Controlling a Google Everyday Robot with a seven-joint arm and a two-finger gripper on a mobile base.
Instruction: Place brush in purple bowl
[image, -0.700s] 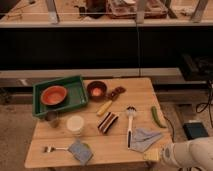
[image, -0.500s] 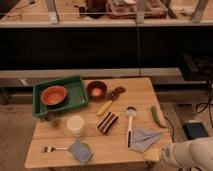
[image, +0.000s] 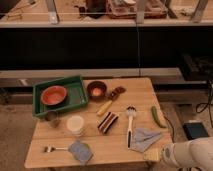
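The brush (image: 130, 126) lies on the wooden table (image: 120, 147) right of centre, its white handle pointing toward the front and its round head toward the back. The purple bowl (image: 96, 90) stands at the back middle, just right of the green tray; something pale lies inside it. My gripper (image: 152, 155) is at the table's front right corner, at the end of the white arm (image: 190, 152). It is in front and to the right of the brush and apart from it.
A green tray (image: 75, 82) at the back left holds an orange bowl (image: 54, 95). A yellow-handled tool (image: 106, 106), a striped block (image: 107, 121), a white cup (image: 76, 124), a grey cloth (image: 143, 139), a green pepper (image: 158, 116), a grey sponge (image: 80, 151) and a small pronged utensil (image: 50, 148) lie about.
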